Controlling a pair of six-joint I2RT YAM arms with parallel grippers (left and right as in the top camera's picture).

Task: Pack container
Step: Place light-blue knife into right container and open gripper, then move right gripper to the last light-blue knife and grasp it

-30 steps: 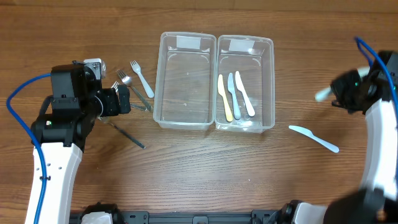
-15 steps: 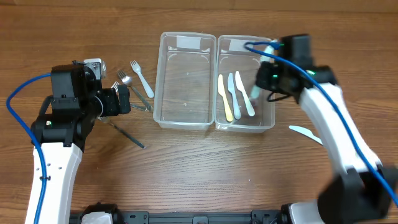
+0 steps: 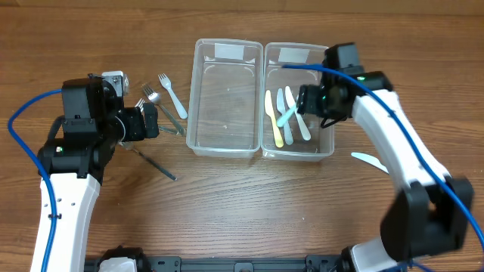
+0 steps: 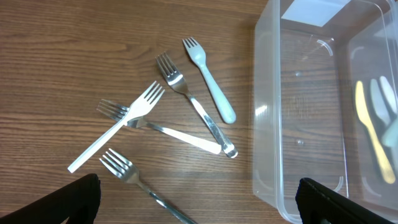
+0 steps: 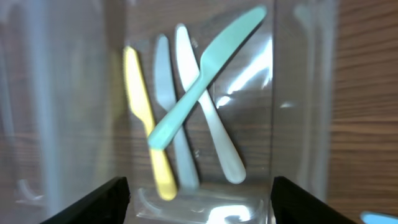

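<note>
My right gripper [image 5: 199, 186] hangs over the right-hand clear plastic container [image 3: 298, 50] with its two dark fingers spread wide and nothing between them; the mint-green plastic knife [image 5: 202, 78] is inside that tub, slanting across the other knives with its blade toward the far right corner. The wrist view is soft, so I cannot tell whether it rests on them or sits just above them.

Under it, side by side along the tub, are a yellow plastic knife [image 5: 146, 130], a grey-blue plastic knife [image 5: 183, 165] and a white plastic knife [image 5: 221, 146], all smooth, flat and round-ended. A matching clear plastic container [image 3: 229, 42] stands directly against the tub's left side, with glossy walls and rounded corners. A pale blue plastic knife [image 3: 366, 158] lies on the wood-grain table [image 3: 242, 219] to the right of the tubs, partly under my right arm.

My left gripper [image 4: 198, 190] is also spread wide and holding nothing; ahead of it lie a pale blue plastic fork [image 4: 210, 81], a white plastic fork [image 4: 115, 135] and three shiny metal forks [image 4: 193, 106], several of them crossing.
</note>
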